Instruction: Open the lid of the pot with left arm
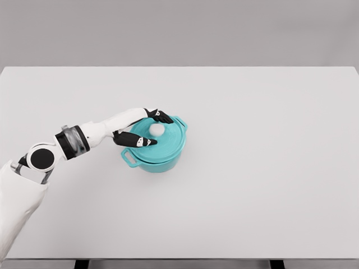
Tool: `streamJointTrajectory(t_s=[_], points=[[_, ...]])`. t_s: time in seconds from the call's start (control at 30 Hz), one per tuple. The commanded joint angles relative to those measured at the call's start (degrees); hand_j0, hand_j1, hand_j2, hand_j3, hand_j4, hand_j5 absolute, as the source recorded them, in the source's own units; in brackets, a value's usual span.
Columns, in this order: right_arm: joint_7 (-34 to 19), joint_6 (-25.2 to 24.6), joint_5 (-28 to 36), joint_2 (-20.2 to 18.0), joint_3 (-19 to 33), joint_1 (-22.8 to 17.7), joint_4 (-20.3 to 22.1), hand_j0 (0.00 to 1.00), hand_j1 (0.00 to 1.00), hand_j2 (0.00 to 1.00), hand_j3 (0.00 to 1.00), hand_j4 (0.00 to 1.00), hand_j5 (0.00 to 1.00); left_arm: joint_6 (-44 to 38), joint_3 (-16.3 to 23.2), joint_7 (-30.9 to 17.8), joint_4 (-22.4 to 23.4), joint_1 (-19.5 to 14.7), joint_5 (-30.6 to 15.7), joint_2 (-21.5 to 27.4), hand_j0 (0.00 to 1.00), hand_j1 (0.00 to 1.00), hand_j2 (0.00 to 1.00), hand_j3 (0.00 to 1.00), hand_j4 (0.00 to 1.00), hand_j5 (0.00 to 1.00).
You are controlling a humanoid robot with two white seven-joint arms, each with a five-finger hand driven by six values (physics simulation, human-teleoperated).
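Teal pot [159, 152] sits on the white tabletop [252, 140], directly under the left robot hand [147, 129], whose spread fingers bracket the lid [166, 139]'s white knob [157, 129] without gripping. Reaching seems done; next likely comes pinching the knob, then lifting straight up.

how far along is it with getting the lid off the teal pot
Done: the left hand has reached the round teal pot on the white table, fingers either side of the white knob. In hand: closing on the knob; whether it is gripped I cannot tell. Left: lifting the teal lid, which sits on the pot.
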State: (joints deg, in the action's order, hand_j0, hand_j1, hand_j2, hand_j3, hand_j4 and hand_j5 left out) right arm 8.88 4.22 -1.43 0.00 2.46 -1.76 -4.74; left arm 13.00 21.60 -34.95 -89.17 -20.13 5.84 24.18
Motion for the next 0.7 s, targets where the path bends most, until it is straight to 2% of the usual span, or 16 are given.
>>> streamJointTrajectory(t_s=[0.0, 0.67], points=[[0.00, 0.00, 0.03, 0.00, 0.00, 0.00, -0.01, 1.00, 1.00, 1.00, 1.00, 1.00, 1.00, 0.01, 0.02, -0.05, 0.05, 0.00, -0.04, -0.01, 0.69, 0.69, 0.69, 0.69, 0.69, 0.69], [0.00, 0.00, 0.03, 0.00, 0.00, 0.00, -0.01, 1.00, 1.00, 1.00, 1.00, 1.00, 1.00, 1.06, -0.51, -0.05, -0.48, 0.18, -0.30, -0.27, 0.51, 0.51, 0.51, 0.51, 0.51, 0.51]])
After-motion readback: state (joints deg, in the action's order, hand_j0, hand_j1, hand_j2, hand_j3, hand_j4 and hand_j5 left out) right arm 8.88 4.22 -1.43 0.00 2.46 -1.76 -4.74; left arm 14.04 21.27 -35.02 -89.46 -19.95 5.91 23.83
